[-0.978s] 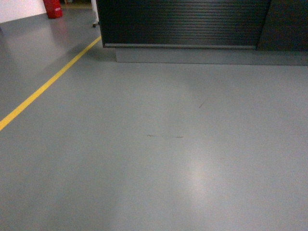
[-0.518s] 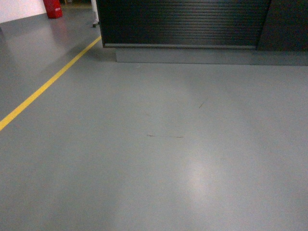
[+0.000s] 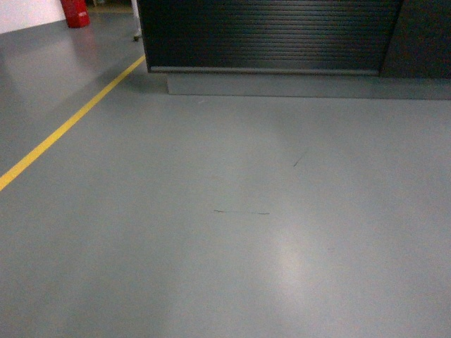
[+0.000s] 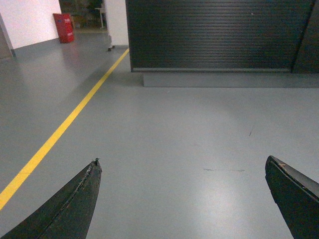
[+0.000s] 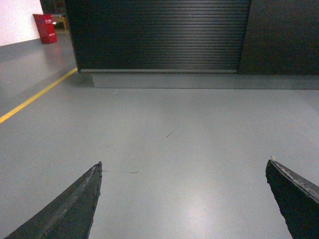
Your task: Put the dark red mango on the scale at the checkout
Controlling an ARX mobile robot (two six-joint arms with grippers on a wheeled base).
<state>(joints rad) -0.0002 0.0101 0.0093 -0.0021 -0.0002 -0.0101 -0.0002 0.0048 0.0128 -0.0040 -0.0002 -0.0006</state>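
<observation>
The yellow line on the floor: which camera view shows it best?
The left wrist view: the yellow line runs long and wide from the near left edge toward the dark counter. The head view shows it thinner at the left; the right wrist view shows only a short piece.

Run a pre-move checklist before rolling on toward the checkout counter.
1. Checkout counter ahead: ok, ribbed front in view.
2. Floor to it free of obstacles: ok.
3. Yellow line kept off to the left: ok.
4. Left gripper open, empty: ok.
5. Right gripper open, empty: ok.
6. Mango and scale located: not ok, neither in view.
</observation>
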